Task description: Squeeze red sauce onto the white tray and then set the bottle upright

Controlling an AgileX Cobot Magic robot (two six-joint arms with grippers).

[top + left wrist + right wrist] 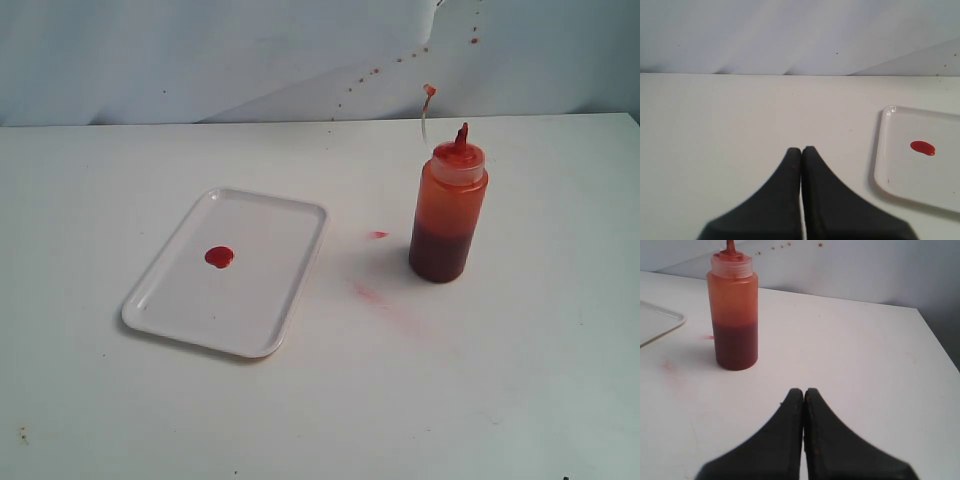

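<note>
A white table (500, 400) fills most of the exterior view, matte and lightly soiled, with a pale creased backdrop (200, 50) hanging behind it across the top of the frame. A trail of small dark-red specks (400, 58) runs up that backdrop toward the upper right.

Two faint pinkish smears (370, 293) mark the table near the centre, between the tray and the bottle.

One white tray (260, 250) lies flat at centre left, set at a slant. One round blob of red sauce (219, 257) sits on it, roughly mid-tray. One bottle (448, 215) stands upright at centre right, well apart from the tray, its lower part darker red (the side shows only tinted plastic). Its small cap (429, 91) sticks up on a thin strap above the nozzle.

Two grippers show, each only in its own wrist view. The left gripper (801, 150) has its dark fingers pressed together on nothing, over bare table beside the tray. The right gripper (804, 391) is likewise closed and empty, apart from the bottle.
</note>
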